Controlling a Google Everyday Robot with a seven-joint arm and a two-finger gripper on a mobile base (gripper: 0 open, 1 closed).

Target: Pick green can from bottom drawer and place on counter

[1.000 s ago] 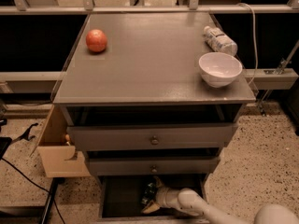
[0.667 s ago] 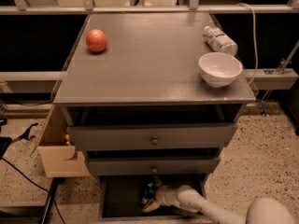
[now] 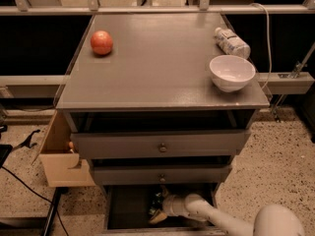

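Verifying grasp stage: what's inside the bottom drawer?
Inside the bottom drawer: the green can near the middle, with the gripper in the drawer right at it. The drawer's rear is covered by the middle drawer, so anything back there cannot be seen.

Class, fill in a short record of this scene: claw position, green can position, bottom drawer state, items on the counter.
claw: inside the bottom drawer, at the green can, contact unclear
green can: in the bottom drawer, not on the counter
bottom drawer: open
counter items: red fruit, white bowl, plastic bottle lying down
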